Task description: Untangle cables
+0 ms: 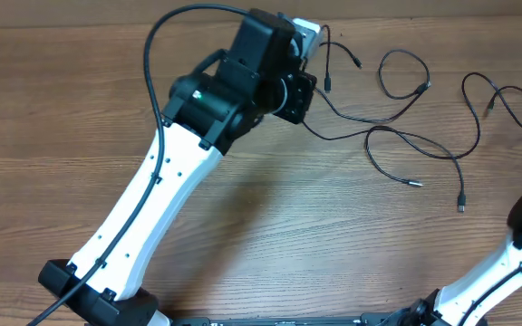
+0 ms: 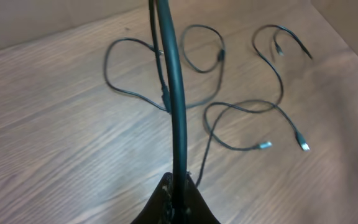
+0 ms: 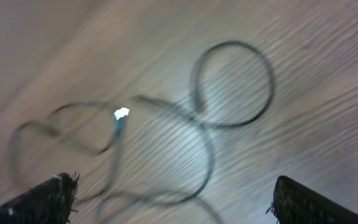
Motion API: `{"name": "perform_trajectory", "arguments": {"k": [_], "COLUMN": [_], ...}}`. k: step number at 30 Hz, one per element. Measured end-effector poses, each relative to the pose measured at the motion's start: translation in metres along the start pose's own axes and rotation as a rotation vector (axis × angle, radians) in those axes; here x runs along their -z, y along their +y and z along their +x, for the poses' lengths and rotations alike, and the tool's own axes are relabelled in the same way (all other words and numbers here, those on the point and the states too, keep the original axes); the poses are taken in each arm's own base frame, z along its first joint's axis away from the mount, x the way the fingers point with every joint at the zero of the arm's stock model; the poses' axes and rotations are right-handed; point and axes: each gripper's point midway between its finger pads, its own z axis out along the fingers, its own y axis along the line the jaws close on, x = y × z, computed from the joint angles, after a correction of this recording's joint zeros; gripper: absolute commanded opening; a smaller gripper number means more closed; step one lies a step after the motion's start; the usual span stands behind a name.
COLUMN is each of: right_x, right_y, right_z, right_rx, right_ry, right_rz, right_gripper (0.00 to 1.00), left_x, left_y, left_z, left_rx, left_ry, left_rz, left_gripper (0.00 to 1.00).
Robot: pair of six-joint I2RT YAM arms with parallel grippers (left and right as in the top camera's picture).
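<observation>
Left arm (image 1: 166, 195) had a white shell, black joint housings, a green light (image 1: 198, 93) and a thick black wire (image 1: 148, 54); right arm (image 1: 501, 267) was likewise white and black.

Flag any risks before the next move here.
1. The left gripper looks shut on one cable that seems to run into the other cables; pulling may drag or tighten them.
2. The right wrist view is blurred; the open right gripper could pinch two strands at the loop crossing.

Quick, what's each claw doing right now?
Left gripper: closed, apparently pinching a black cable.
Right gripper: open, holding nothing.
</observation>
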Motion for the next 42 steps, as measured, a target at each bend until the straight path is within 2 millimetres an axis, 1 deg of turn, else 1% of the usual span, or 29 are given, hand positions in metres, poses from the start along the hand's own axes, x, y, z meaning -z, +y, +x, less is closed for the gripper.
{"name": "perform_trajectory", "arguments": {"k": [1, 3, 5, 7, 10, 12, 14, 16, 18, 20, 21, 23, 25, 26, 28, 30, 31, 33, 35, 40, 42], "right_x": [0.017, 0.04, 0.056, 0.065, 0.072, 0.076, 0.086, 0.099, 0.116, 0.132, 0.139, 0.146, 0.143, 0.138, 0.123, 0.103, 0.09, 0.073, 0.057, 0.022, 0.008], "right_y": [0.014, 0.034, 0.051, 0.066, 0.089, 0.1, 0.116, 0.13, 0.141, 0.147, 0.148, 0.146, 0.141, 0.138, 0.134, 0.13, 0.129, 0.125, 0.125, 0.135, 0.139], "right_z": [0.007, 0.021, 0.036, 0.052, 0.07, 0.081, 0.09, 0.099, 0.11, 0.121, 0.127, 0.142, 0.157, 0.164, 0.176, 0.19, 0.197, 0.215, 0.234, 0.279, 0.292], "right_rx": [0.016, 0.042, 0.068, 0.095, 0.14, 0.168, 0.205, 0.239, 0.263, 0.287, 0.294, 0.312, 0.328, 0.337, 0.354, 0.368, 0.378, 0.391, 0.416, 0.527, 0.576], "right_ry": [-0.005, 0.001, 0.016, 0.043, 0.07, 0.077, 0.057, 0.034, 0.005, -0.02, -0.026, -0.02, 0.006, 0.021, 0.045, 0.067, 0.074, 0.095, 0.104, 0.127, 0.145], "right_rz": [-0.017, -0.037, -0.053, -0.068, -0.074, -0.045, -0.044, -0.059, -0.071, -0.083, -0.087, -0.078, -0.054, -0.041, -0.021, -0.011, -0.015, -0.03, -0.079, -0.262, -0.305], "right_gripper": [1.0, 1.0, 1.0, 1.0, 1.0, 1.0, 1.0, 1.0, 1.0, 1.0, 1.0, 1.0, 1.0, 1.0, 1.0, 1.0, 1.0, 1.0, 1.0, 1.0, 1.0], "left_x": [0.0, 0.001, 0.001, 0.002, 0.002, 0.0, -0.004, -0.015, -0.025, -0.036, -0.04, -0.046, -0.048, -0.048, -0.048, -0.048, -0.048, -0.048, -0.048, -0.047, -0.047], "left_y": [0.004, 0.009, 0.013, 0.016, 0.023, 0.026, 0.027, 0.029, 0.029, 0.03, 0.03, 0.03, 0.029, 0.029, 0.028, 0.027, 0.027, 0.024, 0.022, 0.014, 0.009], "left_z": [-0.001, -0.002, -0.003, -0.004, -0.004, -0.004, -0.002, 0.002, 0.007, 0.013, 0.015, 0.018, 0.02, 0.02, 0.019, 0.02, 0.02, 0.019, 0.019, 0.019, 0.019], "left_rx": [0.005, 0.013, 0.018, 0.022, 0.032, 0.038, 0.043, 0.048, 0.053, 0.058, 0.06, 0.063, 0.064, 0.064, 0.064, 0.065, 0.065, 0.065, 0.065, 0.067, 0.067], "left_ry": [-0.003, -0.006, -0.008, -0.009, -0.011, -0.007, 0.004, 0.029, 0.054, 0.081, 0.092, 0.107, 0.112, 0.112, 0.112, 0.114, 0.113, 0.113, 0.113, 0.116, 0.117], "left_rz": [-0.007, -0.017, -0.024, -0.03, -0.039, -0.041, -0.036, -0.029, -0.021, -0.012, -0.008, 0.001, 0.007, 0.009, 0.013, 0.016, 0.021, 0.035, 0.05, 0.095, 0.123], "left_gripper": [0.04, 0.04, 0.04, 0.04, 0.04, 0.04, 0.04, 0.04, 0.04, 0.04, 0.04, 0.04, 0.04, 0.04, 0.04, 0.04, 0.04, 0.04, 0.04, 0.04, 0.04]}}
